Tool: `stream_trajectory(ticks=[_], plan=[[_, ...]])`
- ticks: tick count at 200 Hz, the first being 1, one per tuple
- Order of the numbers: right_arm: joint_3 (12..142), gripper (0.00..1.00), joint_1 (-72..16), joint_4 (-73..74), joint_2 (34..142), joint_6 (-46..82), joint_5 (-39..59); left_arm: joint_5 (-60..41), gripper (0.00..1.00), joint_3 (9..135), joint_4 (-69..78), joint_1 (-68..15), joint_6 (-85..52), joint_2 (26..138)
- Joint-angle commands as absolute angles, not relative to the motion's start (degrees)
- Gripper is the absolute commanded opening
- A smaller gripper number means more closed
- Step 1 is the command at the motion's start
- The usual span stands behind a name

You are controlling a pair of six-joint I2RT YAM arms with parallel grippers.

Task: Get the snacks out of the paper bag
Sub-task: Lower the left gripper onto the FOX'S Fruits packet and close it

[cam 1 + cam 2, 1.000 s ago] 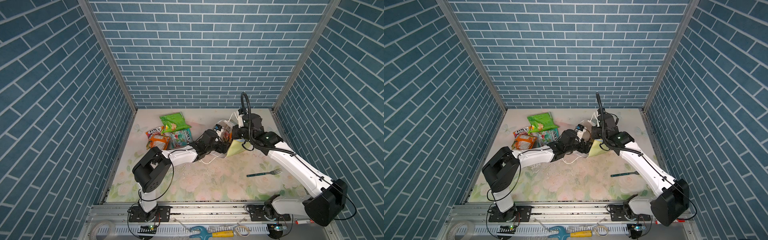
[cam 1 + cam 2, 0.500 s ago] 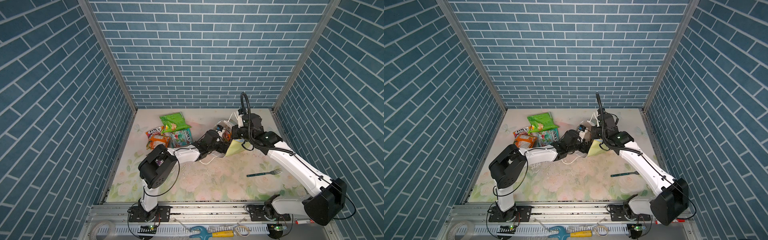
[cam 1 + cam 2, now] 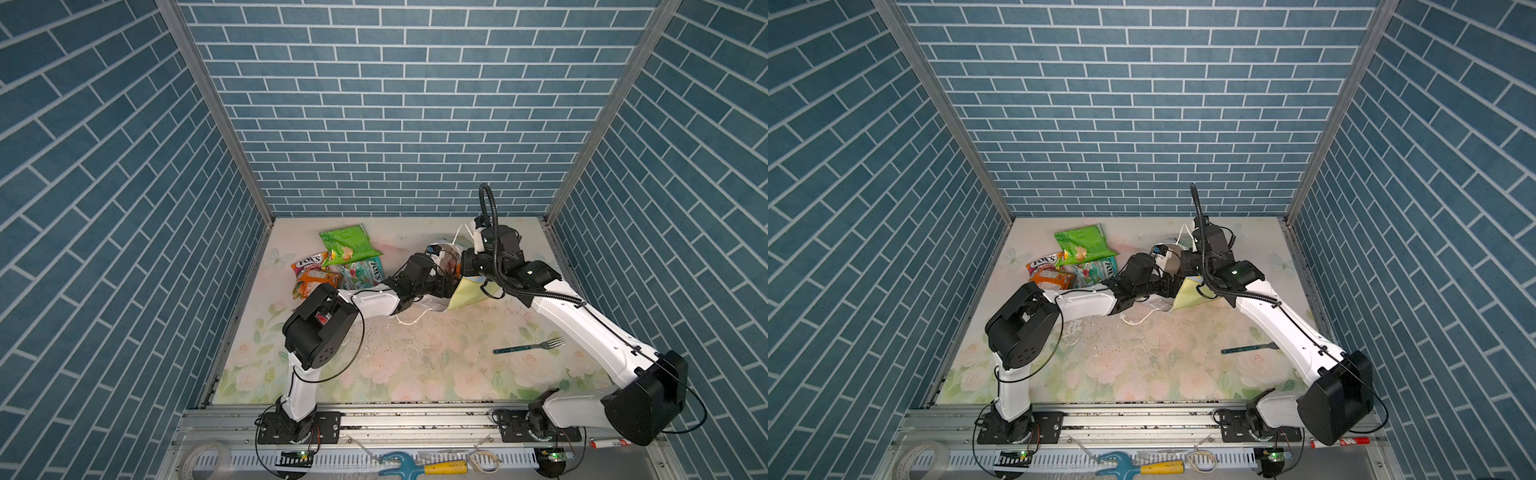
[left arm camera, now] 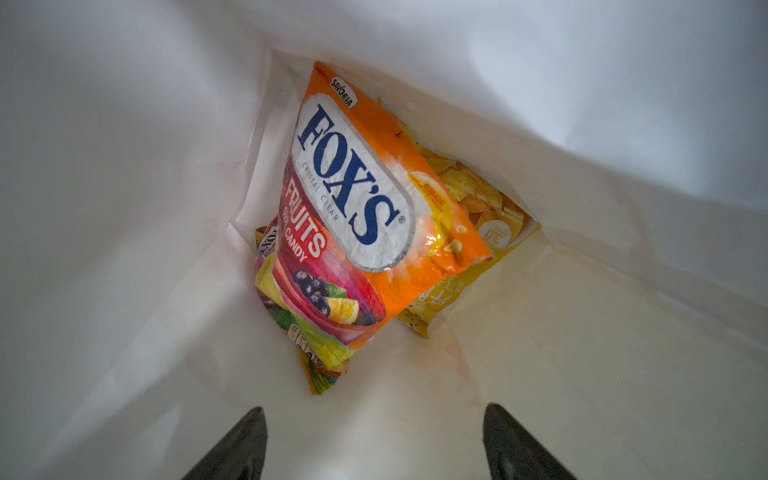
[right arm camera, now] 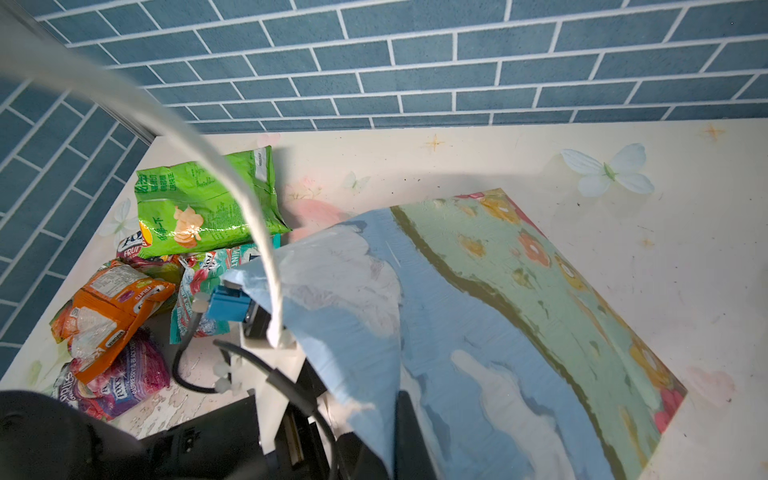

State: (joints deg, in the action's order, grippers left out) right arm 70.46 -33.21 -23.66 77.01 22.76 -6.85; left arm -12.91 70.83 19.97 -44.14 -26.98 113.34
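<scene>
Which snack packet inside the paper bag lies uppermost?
The orange FOX'S Fruits packet: it overlaps the yellow chip bag and a second packet peeking out beneath, deep in the paper bag.

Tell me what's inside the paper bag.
An orange FOX'S packet lies on a yellow chip bag, with a third packet's edge peeking out beneath. Anything under them is covered.

The left arm's black elbow joint is swinging up and inward, closing in behind the left claw. The wrist just behind that claw is shifting slightly at the mouth of the tall, cloud-printed paper bag.
</scene>
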Motion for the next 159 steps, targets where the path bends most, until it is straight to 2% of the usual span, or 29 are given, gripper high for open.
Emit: stream_trajectory(ticks=[1,85,159], plan=[[71.26,0.00,-32.65,-21.88,77.31,25.41,-7.27,-13.63,0.83,72.55,21.63,-42.94,-29.74,116.10],[73.68,0.00,-32.49,-22.24,79.14,24.70,-7.87,-15.45,0.82,75.31,22.37,-42.01,-33.97,119.87],[74.40,0.00,-32.43,-23.51,79.48,23.68,-8.11,-16.79,0.86,75.21,24.65,-41.13,-39.62,121.26]])
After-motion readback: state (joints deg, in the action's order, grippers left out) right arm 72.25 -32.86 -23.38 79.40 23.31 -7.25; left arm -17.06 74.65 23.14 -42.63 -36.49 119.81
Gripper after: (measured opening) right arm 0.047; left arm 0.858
